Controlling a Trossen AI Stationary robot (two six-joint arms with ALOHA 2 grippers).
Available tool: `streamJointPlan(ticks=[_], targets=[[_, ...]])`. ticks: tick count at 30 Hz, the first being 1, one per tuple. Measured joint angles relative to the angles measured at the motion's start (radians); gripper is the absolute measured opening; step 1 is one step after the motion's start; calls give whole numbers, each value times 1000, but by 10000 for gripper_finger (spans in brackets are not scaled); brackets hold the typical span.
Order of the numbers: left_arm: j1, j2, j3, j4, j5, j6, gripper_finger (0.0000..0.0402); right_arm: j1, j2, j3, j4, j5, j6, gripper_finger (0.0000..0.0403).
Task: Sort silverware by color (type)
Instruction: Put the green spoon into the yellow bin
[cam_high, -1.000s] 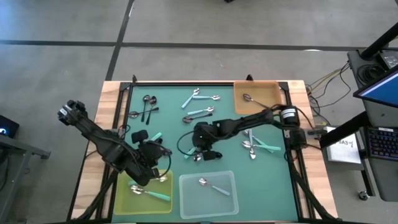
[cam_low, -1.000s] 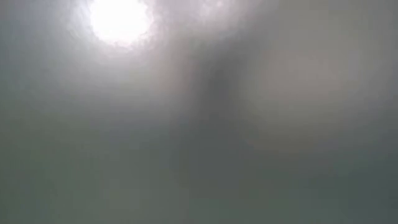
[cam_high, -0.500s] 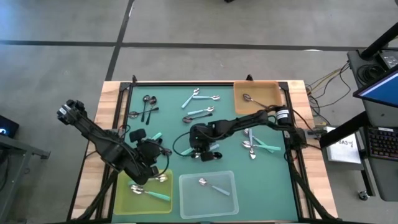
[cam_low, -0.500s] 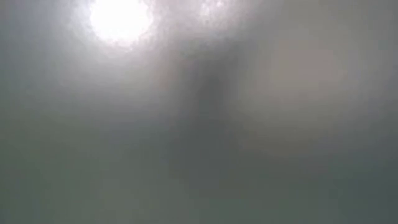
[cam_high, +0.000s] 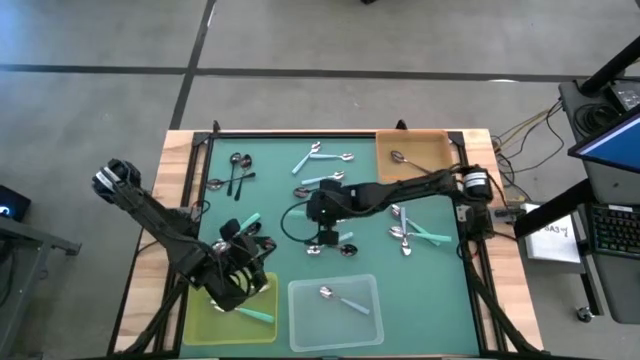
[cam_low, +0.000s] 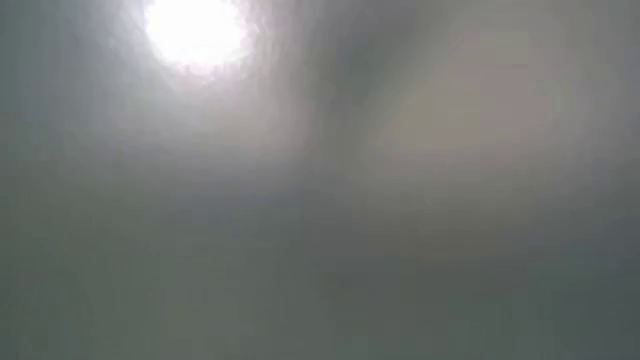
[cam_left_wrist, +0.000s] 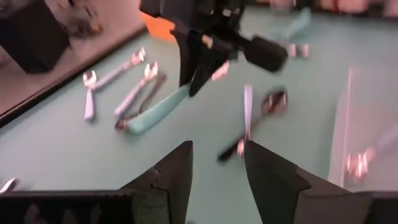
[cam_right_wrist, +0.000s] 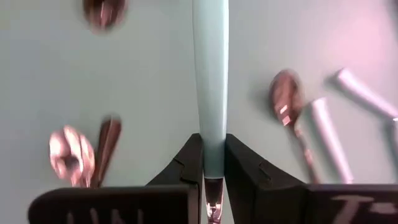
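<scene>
1. Right gripper (cam_high: 322, 222) sits mid-mat; its fingers are pinched on a light teal spoon handle (cam_right_wrist: 210, 87) that runs straight out between the two dark fingers (cam_right_wrist: 186, 165) (right wrist view shows this clearly).
2. In the left wrist view the right gripper (cam_left_wrist: 199, 68) shows across the mat, holding that spoon (cam_left_wrist: 158, 112) above the green mat (cam_high: 270, 200), tilted down.
3. Left gripper (cam_high: 240, 275) hovers over the inner edge of the yellow tray (cam_high: 205, 325), fingers spread with a gap between them (nothing held); left wrist view shows the two fingers (cam_left_wrist: 174, 171) apart.
4. Yellow tray holds a teal-handled spoon (cam_high: 255, 314), partly under the left arm.
5. Clear tray (cam_high: 300, 325), front centre, holds one light blue spoon (cam_high: 343, 299).
6. Orange tray (cam_high: 438, 145), far right corner, holds one dark-handled spoon (cam_high: 402, 160).
7. Loose spoons on the mat: black-handled group (cam_high: 238, 172) far left, a light blue pair (cam_high: 312, 155) far centre, a cluster (cam_high: 410, 235) near the right side, and a couple (cam_high: 335, 248) just below the right gripper.
8. Low view is a grey blur with one bright spot (nothing readable).
</scene>
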Motion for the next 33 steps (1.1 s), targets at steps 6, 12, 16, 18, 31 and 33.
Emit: streamJointPlan(ticks=[6,12,16,18,31,33], targets=[[-11,0,-177,380,-266,9,130,35,-58,0,150,18,-11,28],[-45,0,-271,574,-499,8,130,92,-60,0,251,50,-142,28],[-53,0,-273,579,-517,9,130,120,-60,0,315,139,-222,28],[-52,5,-260,578,-519,9,130,129,-58,0,335,156,-247,28],[-44,4,-186,570,-519,136,130,178,-58,0,385,155,-351,28],[-44,3,-182,571,-518,141,130,188,-58,0,386,160,-367,28]])
